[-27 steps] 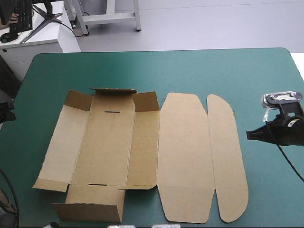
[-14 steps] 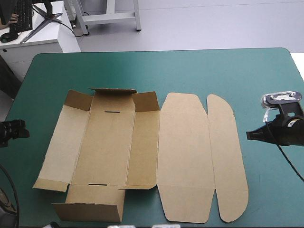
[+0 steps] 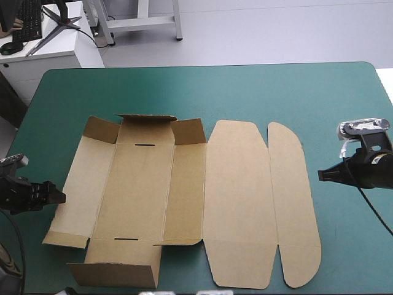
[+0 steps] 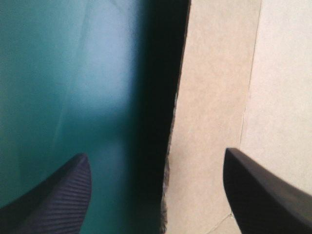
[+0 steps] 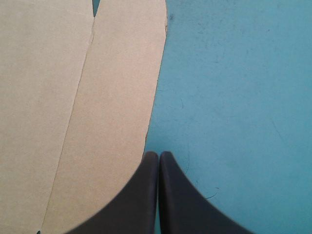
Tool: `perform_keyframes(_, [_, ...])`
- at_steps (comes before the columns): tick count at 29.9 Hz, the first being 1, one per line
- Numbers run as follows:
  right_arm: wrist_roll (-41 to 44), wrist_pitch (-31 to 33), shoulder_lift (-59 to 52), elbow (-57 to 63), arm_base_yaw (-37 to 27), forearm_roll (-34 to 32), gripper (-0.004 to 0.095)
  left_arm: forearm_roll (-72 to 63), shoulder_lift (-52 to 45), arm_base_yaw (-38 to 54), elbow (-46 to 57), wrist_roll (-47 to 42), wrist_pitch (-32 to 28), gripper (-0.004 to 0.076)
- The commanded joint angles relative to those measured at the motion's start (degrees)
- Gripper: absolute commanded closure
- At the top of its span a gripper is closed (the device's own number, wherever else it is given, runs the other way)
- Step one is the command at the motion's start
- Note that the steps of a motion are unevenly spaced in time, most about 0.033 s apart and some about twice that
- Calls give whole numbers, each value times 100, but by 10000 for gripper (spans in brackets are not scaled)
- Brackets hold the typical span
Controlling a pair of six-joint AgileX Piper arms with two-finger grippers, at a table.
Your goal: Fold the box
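Observation:
The brown box (image 3: 184, 196) lies mostly flat on the teal-green cover, with small flaps raised at its far end and one wall folded up at the near left. My left gripper (image 3: 56, 197) hovers at the box's left edge. In the left wrist view its fingers (image 4: 261, 192) stand wide apart, and the left panel's edge (image 4: 204, 122) runs between them. My right gripper (image 3: 322, 175) sits just off the rounded lid flap (image 3: 295, 203) on the right. Its fingers (image 5: 157, 192) meet in a point over the edge of the flap (image 5: 117, 107).
Bare teal-green cover (image 3: 209, 92) stretches beyond the box toward the far edge and to the right of the lid flap (image 5: 234, 97). A white desk (image 3: 43, 49) stands beyond the table's far left corner.
My left gripper has come in from the table's left side, moving right until it reaches the box's left panel edge. The right arm and the box have stayed still.

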Motion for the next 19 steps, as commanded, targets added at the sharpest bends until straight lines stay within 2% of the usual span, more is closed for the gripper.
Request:
perform_keyframes(1, [-52,-238,-73,-142,-27,72,923,-413,-187,12,-110,109,329,189])
perform_keyframes(6, [-52,-238,-73,-142,-27,72,923,-425,-187,-62,-110,109,366,189])
perform_keyframes(19, [-52,-148,-73,-142,-27,85,923,-590,11,-1200,51,-35,65,189])
